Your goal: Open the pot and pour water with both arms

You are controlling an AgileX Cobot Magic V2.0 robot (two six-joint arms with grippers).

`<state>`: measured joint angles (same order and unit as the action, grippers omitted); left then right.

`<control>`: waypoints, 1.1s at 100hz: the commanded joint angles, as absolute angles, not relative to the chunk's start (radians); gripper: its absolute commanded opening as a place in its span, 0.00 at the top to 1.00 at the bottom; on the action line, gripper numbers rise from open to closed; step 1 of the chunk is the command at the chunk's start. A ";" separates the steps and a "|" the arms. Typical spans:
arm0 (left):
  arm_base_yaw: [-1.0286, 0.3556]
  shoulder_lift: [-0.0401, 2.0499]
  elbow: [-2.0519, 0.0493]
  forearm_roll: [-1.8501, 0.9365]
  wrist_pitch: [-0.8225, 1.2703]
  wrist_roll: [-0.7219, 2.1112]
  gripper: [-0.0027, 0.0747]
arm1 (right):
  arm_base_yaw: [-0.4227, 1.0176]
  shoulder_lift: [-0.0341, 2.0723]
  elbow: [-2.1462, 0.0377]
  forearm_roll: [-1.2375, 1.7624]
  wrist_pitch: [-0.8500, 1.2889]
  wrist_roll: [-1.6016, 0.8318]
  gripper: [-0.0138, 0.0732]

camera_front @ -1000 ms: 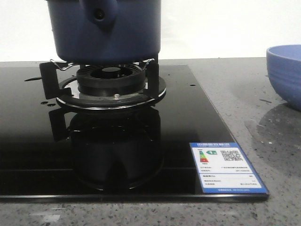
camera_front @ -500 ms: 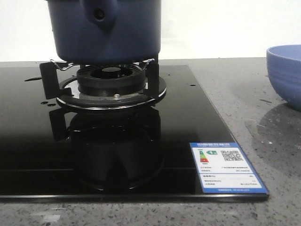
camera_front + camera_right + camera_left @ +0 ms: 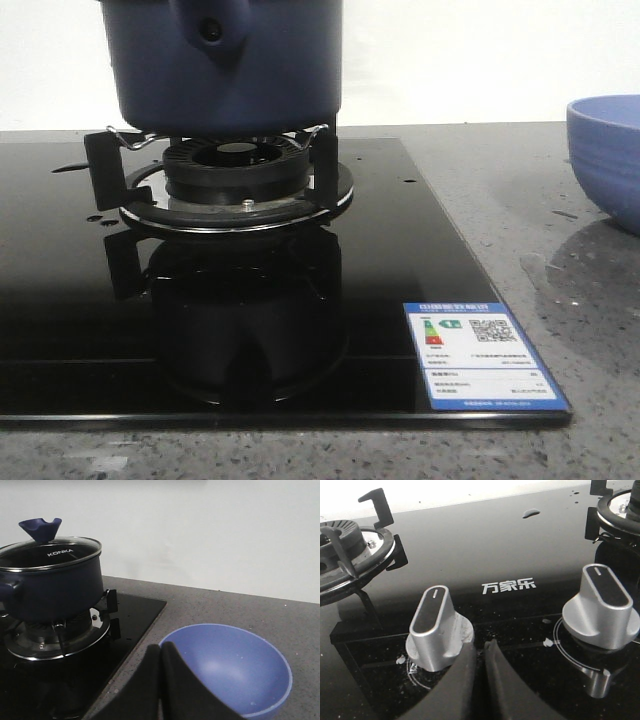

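The navy pot (image 3: 230,65) stands on the burner grate (image 3: 235,180) of the black glass hob, its handle lug facing the front camera. From the right wrist the pot (image 3: 50,587) carries a glass lid (image 3: 47,555) with a blue knob (image 3: 40,529). Water shows as drops on the hob glass and wet patches on the counter near the bowl. My left gripper (image 3: 480,649) is shut and holds nothing, low over the hob just beside a silver knob (image 3: 437,627). My right gripper (image 3: 160,649) is shut and holds nothing, over the counter between the hob edge and the bowl. Neither gripper shows in the front view.
A periwinkle bowl (image 3: 227,667) sits on the grey counter right of the hob, also seen as the bowl (image 3: 605,150) at the front view's edge. A second silver knob (image 3: 602,605) and another burner (image 3: 345,550) are on the hob. An energy label (image 3: 480,355) marks its front right corner.
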<state>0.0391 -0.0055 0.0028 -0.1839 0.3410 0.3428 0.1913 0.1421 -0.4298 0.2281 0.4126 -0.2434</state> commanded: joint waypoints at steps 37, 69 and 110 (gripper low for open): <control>0.041 -0.031 0.033 -0.192 0.311 0.332 0.99 | 0.195 0.151 -0.453 0.232 0.343 -0.253 0.91; 0.041 -0.031 0.033 -0.192 0.311 0.332 0.99 | 0.195 0.151 -0.448 0.232 0.343 -0.253 0.91; 0.041 -0.031 0.033 -0.192 0.311 0.332 0.99 | 0.012 0.140 -0.128 -0.094 0.059 0.025 0.91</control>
<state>0.0396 -0.0055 0.0028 -0.1839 0.3428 0.3406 0.0708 0.1405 -0.1736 0.0117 0.2008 -0.1174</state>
